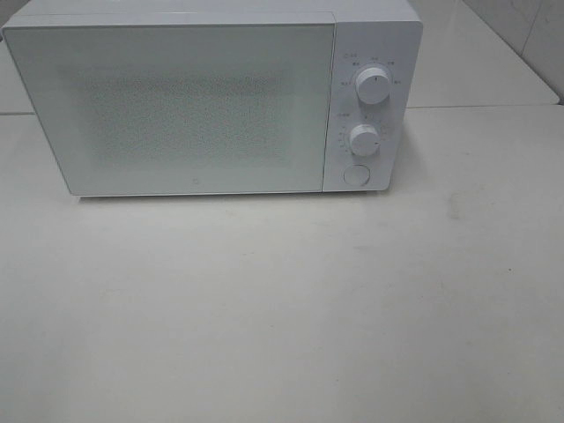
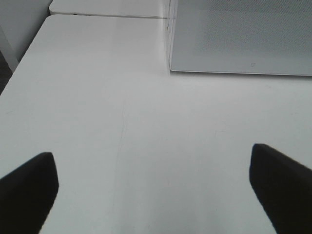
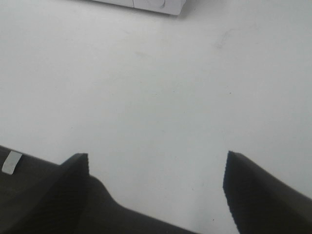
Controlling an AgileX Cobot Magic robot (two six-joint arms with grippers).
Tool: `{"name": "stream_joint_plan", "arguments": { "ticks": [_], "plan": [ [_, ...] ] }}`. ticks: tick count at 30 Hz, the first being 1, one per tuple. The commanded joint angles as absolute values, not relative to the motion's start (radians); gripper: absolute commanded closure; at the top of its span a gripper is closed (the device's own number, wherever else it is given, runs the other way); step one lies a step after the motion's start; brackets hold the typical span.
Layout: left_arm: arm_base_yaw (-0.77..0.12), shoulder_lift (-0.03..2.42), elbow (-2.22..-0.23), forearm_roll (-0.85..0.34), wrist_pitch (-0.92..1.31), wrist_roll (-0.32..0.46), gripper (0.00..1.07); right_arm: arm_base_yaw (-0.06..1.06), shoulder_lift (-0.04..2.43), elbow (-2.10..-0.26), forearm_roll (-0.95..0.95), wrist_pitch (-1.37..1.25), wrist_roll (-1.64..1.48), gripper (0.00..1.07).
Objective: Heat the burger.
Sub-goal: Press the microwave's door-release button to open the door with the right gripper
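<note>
The burger is out of view in all three views. A white microwave (image 1: pixel 211 97) stands at the back of the table with its door shut; its door corner (image 2: pixel 241 36) shows in the left wrist view and its lower front edge (image 3: pixel 156 5) in the right wrist view. Neither arm appears in the exterior high view. My left gripper (image 2: pixel 153 183) is open above bare tabletop, its dark fingertips (image 2: pixel 29 185) far apart. My right gripper (image 3: pixel 156 180) is also open over bare tabletop, nothing between its fingers (image 3: pixel 258 190).
The microwave carries two round knobs (image 1: pixel 373 88) (image 1: pixel 363 138) and a round button (image 1: pixel 356 174) on its right panel. The white table (image 1: pixel 282 308) stretches in front. A table seam (image 2: pixel 107 15) runs behind the left side.
</note>
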State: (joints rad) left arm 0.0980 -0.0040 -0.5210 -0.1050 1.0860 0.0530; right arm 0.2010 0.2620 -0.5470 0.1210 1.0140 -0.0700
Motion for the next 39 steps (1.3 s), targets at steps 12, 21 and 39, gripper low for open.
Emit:
{"name": "stream_joint_plan", "arguments": {
  "ticks": [12, 21, 39],
  "plan": [
    [0.101, -0.023, -0.518, -0.105, 1.073, 0.048, 0.07, 0.163, -0.035, -0.502, 0.095, 0.993, -0.054, 0.32],
    [0.101, -0.012, -0.518, -0.102, 1.073, 0.048, 0.07, 0.163, -0.035, -0.502, 0.110, 0.991, -0.052, 0.32],
    [0.101, -0.011, -0.518, -0.102, 1.073, 0.048, 0.07, 0.163, 0.294, -0.522, 0.174, 0.917, -0.053, 0.32]
  ]
}}
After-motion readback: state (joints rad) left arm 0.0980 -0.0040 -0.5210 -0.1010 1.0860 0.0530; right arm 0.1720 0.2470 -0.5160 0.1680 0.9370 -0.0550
